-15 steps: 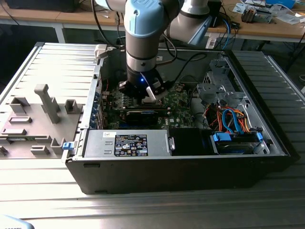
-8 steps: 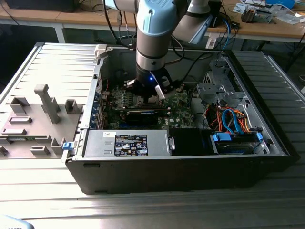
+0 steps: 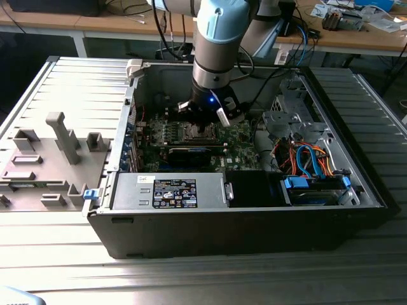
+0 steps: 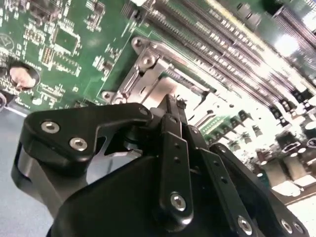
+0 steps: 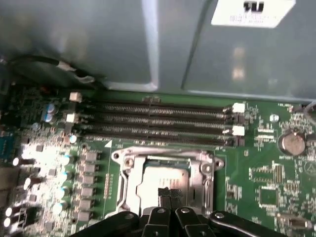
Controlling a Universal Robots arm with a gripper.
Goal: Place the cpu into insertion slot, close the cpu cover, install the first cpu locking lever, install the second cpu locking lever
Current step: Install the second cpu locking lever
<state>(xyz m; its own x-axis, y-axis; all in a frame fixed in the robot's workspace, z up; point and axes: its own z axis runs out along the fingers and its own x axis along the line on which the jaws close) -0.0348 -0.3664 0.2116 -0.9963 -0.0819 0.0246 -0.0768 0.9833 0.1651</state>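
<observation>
In both wrist views the black pincer (image 5: 168,196) is seen low over the insertion slot (image 5: 165,180), its two fingertips (image 4: 174,111) drawn tightly together with no visible gap; whether anything is pinched between them cannot be told. Within the slot a silvery-tan square, taken to be the cpu (image 5: 155,183), is seen lying flat, framed by the silver cpu cover (image 5: 127,182), which appears laid down around it. Just beyond the socket, four long black memory slots (image 5: 158,123) are ranged side by side on the green motherboard (image 5: 256,173), and a round coin battery (image 5: 291,143) is set well apart from the socket. In the exterior view the pincer (image 3: 202,127) is lowered into the open computer case (image 3: 241,222), which is laid on its side on the ribbed metal desk (image 3: 76,82), with the arm (image 3: 219,38) rising above it. A grey plastic fixture (image 3: 44,165) is placed at the exterior view's left, beside the case.
</observation>
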